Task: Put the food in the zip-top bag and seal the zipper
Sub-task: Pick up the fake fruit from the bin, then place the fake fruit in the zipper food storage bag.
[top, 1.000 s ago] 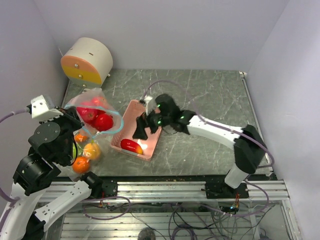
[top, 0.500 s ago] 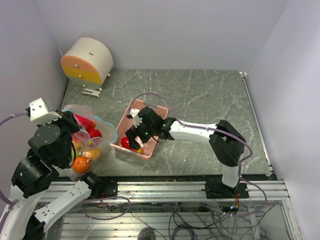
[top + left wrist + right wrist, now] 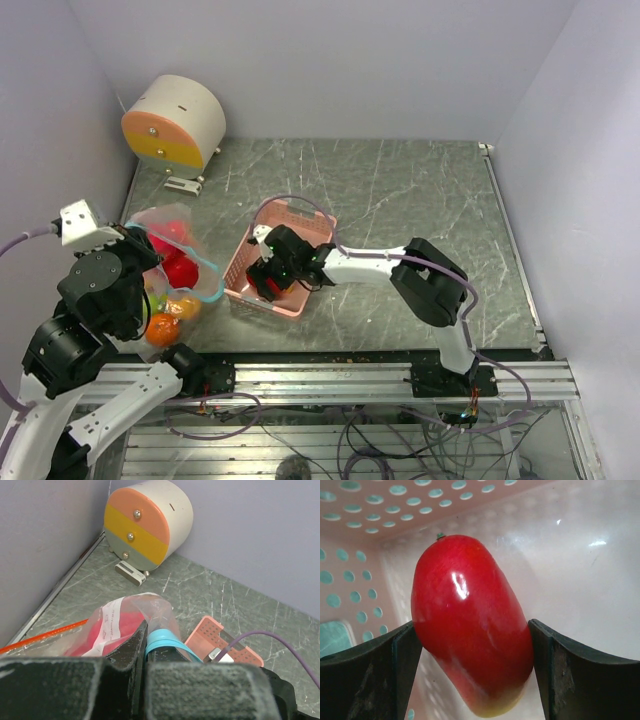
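- Two hands are being used at once. The left hand [image 3: 146,650] is being pressed together on the zipper [image 3: 164,640], so that the teal strip is being pinched between its dark fingers [image 3: 125,656].
- One red fruit [image 3: 465,595] is being clamped by the right hand [image 3: 471,630] inside the pink basket [image 3: 305,215]. A finger is being pressed against each side of it, close to the basket's corner wall.
- Along the tabletop's left edge, close by the wall, the zip-top bag [image 3: 185,250] is being held up with its mouth turned toward the basket. The two are lying just beside each other, and whether they are touching cannot be told.
- Beyond the basket, a broad stretch of tabletop [image 3: 430,190] is being shown, reaching to the far wall and to the metal rail [image 3: 508,230] on the right. The far left corner is being taken up by a round drum [image 3: 175,122].
- Grey-green, marble-veined stone is being shown as the tabletop's surface. The bag is being seen as crinkly clear film, and the basket as smooth plastic pierced with round holes. The fruit is being seen as glossy and elongated, yellowing at its lower end.
- Inside the bag, two red fruits, one orange and one yellow-orange fruit are being counted from above. A green one is being partly hidden by the left arm.
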You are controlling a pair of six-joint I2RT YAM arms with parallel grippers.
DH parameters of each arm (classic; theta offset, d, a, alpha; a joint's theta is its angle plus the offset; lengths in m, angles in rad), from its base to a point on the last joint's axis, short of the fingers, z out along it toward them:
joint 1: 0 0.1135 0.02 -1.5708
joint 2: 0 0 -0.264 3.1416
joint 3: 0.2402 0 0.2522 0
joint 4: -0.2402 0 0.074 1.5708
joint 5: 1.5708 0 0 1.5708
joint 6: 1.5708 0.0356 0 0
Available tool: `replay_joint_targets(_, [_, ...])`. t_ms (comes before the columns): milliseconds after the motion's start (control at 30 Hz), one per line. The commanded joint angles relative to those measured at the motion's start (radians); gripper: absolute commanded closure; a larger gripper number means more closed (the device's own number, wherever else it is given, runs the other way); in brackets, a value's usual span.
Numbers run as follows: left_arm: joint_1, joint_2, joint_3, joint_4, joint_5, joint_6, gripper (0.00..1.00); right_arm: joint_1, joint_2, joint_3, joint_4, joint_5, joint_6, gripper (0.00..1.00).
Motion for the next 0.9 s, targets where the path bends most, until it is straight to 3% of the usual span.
replay_joint_targets(0, [0.003,-0.024,-0.006,0.006,-0.009,-0.009,0.93,0.008,0.026,0.007,0.036,0.066,0.007,0.28])
replay_joint_targets(100, [0.002,-0.023,-0.006,0.006,-0.004,-0.011,0.93,0.007,0.003,0.006,0.027,0.102,0.007,0.58])
replay_joint_targets(233, [0.002,-0.009,0.0,0.011,0.012,-0.018,0.93,0.006,-0.091,-0.006,0.006,0.224,0.008,0.73])
replay_joint_targets(367, [0.002,0.002,-0.008,0.038,0.06,-0.027,0.93,-0.028,-0.248,-0.057,0.011,0.275,0.026,0.76])
replay_joint_targets(567, [0.002,0.042,-0.063,0.154,0.17,-0.04,0.93,-0.154,-0.515,-0.144,0.058,0.025,0.068,0.76])
replay_joint_targets(867, [0.003,0.214,-0.126,0.36,0.395,-0.115,0.93,-0.172,-0.822,-0.186,0.081,-0.257,0.007,0.75])
